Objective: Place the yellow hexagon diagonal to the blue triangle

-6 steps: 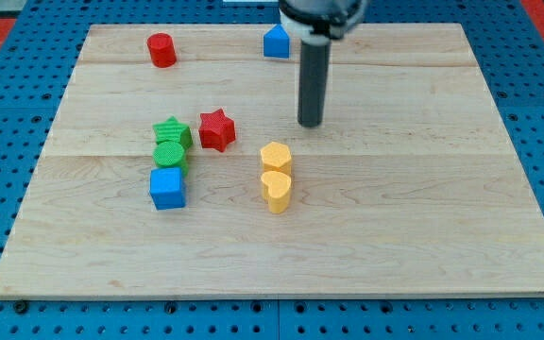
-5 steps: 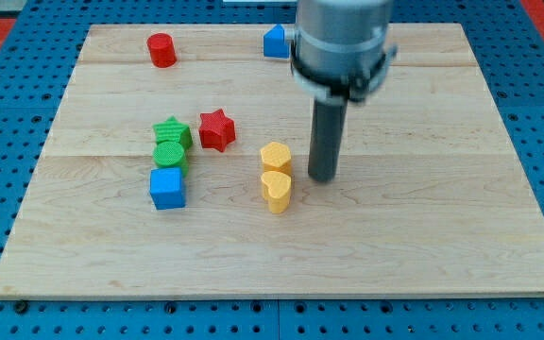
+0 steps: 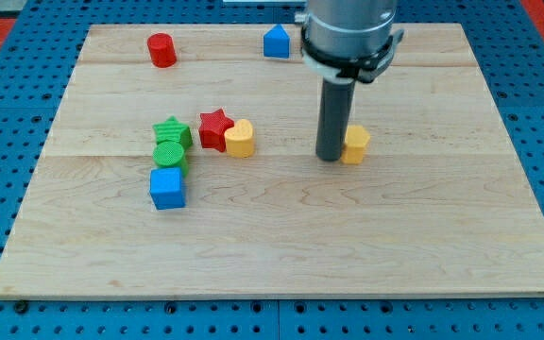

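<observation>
The yellow hexagon is sitting a bit right of the board's middle, and my tip is touching down right at its 9 o'clock, pretty much pressed against its side and partly covering it from where I'm standing. There are no fingers on this rig to be apart or together, it's just a plain rod doing the pushing. The blue triangle is waiting way up at about 11 o'clock from the hexagon, near the top edge and well apart from it. I'd say the hexagon needs to be travelling up toward the 12 o'clock side, ending off one corner of the triangle, so the tip should be swinging round to the hexagon's 6 o'clock face and pushing dead centre so it isn't spinning off sideways. Over at 9 o'clock, the yellow heart is touching the red star, then there's the green star, green cylinder and blue cube stacked in a column, with the red cylinder up top-left, all out of the way.
</observation>
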Robot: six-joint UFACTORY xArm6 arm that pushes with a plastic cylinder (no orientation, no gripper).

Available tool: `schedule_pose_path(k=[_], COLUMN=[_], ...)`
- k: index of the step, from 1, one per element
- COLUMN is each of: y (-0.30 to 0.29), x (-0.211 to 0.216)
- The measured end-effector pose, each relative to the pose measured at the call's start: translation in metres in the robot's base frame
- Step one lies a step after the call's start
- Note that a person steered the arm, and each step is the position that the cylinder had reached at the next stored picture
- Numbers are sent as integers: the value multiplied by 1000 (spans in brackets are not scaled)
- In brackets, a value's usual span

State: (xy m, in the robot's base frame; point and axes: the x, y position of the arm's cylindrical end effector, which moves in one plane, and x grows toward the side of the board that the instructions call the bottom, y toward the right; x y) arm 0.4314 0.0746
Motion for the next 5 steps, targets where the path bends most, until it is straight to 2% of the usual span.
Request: schedule_pose_path(k=[1,2,3,5], y=[34,31,73,65], x=[-9,18,13,-149])
